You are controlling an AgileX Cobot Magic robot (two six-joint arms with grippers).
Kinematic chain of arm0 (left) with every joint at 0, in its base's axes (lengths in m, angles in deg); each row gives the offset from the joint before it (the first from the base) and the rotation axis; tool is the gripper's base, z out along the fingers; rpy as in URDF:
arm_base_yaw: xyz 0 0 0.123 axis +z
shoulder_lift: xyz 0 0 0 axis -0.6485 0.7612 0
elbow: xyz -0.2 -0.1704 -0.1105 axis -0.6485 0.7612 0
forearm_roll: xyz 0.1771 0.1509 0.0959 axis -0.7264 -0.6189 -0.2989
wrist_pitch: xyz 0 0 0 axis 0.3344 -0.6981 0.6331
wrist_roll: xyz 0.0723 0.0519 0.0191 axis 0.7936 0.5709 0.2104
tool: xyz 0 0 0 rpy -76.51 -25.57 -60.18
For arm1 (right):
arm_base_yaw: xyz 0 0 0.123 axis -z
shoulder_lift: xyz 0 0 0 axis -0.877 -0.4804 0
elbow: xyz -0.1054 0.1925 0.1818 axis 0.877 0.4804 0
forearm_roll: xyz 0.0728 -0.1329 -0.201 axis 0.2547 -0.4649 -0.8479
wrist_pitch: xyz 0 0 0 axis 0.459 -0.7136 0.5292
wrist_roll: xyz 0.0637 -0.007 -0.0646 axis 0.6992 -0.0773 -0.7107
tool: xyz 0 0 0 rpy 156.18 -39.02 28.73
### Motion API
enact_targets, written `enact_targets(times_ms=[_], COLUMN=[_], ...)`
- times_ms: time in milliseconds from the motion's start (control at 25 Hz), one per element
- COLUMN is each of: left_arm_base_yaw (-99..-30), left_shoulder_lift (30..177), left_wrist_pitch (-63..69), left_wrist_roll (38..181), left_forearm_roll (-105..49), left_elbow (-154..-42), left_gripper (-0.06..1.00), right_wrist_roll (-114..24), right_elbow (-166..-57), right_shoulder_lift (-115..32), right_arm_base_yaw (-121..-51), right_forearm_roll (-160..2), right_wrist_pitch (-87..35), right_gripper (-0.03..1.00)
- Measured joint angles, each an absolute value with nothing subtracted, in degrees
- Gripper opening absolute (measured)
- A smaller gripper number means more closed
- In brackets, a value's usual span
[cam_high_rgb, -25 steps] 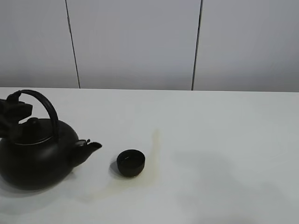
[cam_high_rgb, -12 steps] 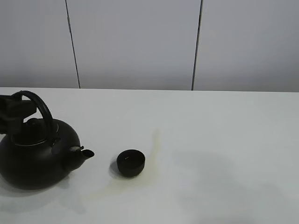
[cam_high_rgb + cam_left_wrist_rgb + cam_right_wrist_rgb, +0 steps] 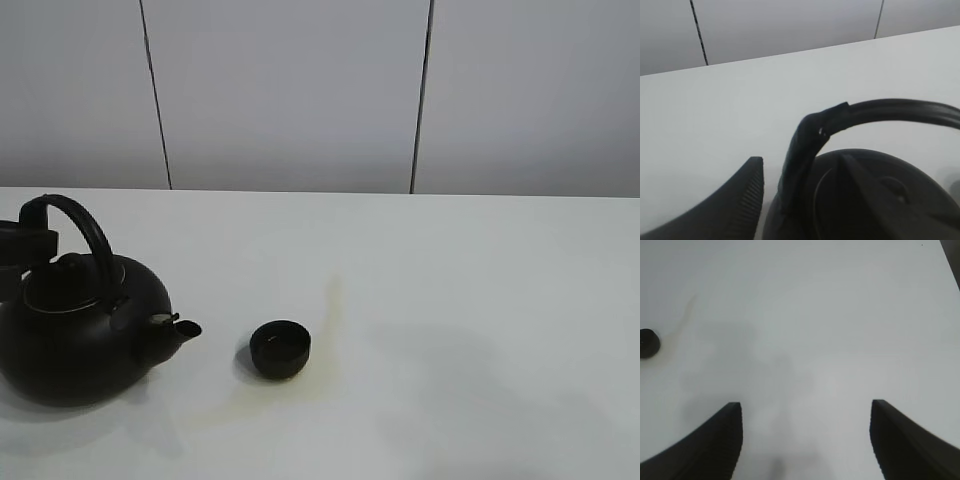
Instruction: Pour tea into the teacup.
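The big black kettle (image 3: 80,335) stands upright on the white table (image 3: 480,300) at the left, its spout (image 3: 178,330) pointing right toward the teacup (image 3: 280,348). The teacup is small, black and handleless, and sits a short gap from the spout. My left gripper (image 3: 28,243) is at the left end of the kettle's arched handle (image 3: 85,225). In the left wrist view the handle (image 3: 812,137) lies between the jaws with a gap to the ribbed finger (image 3: 730,207), so the gripper (image 3: 799,162) is open. My right gripper (image 3: 806,407) is open and empty, far from the teacup (image 3: 647,342).
A faint yellowish stain (image 3: 330,300) runs across the table to the right of and in front of the teacup. A grey panelled wall (image 3: 300,90) rises behind the table's far edge. The right arm is out of the exterior high view.
The kettle went from tilted with its spout raised to standing flat, and swung slightly left. My left gripper has since eased off the handle and dropped a little.
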State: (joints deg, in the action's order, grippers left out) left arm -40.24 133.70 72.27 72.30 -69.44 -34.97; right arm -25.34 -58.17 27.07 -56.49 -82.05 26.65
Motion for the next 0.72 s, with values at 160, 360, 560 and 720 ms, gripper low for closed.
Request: enact_targets(times_ms=[160,360,560,720], left_arm_base_yaw=[-38.0,-33.9,-31.6,-30.4], left_shoulder_lift=[130.9,128.5,126.9,126.6], left_wrist_pitch=[72.3,72.7,72.7,70.9], left_wrist_roll=[72.0,71.9,67.4,59.2], left_forearm_roll=[-69.4,-69.4,-67.3,-67.1], left_elbow=[-33.1,-29.8,-29.7,-34.6], left_gripper=[0.34,0.34,0.34,0.34], right_wrist_roll=[-25.3,-25.3,-25.3,-25.3], right_elbow=[-58.2,-58.2,-58.2,-58.2], right_shoulder_lift=[27.1,27.1,27.1,27.1], right_arm_base_yaw=[-56.5,-56.5,-56.5,-56.5], right_forearm_roll=[-82.0,-81.9,-81.9,-81.9], right_wrist_pitch=[26.6,26.6,26.6,26.6], right_gripper=[0.49,0.49,0.49,0.49])
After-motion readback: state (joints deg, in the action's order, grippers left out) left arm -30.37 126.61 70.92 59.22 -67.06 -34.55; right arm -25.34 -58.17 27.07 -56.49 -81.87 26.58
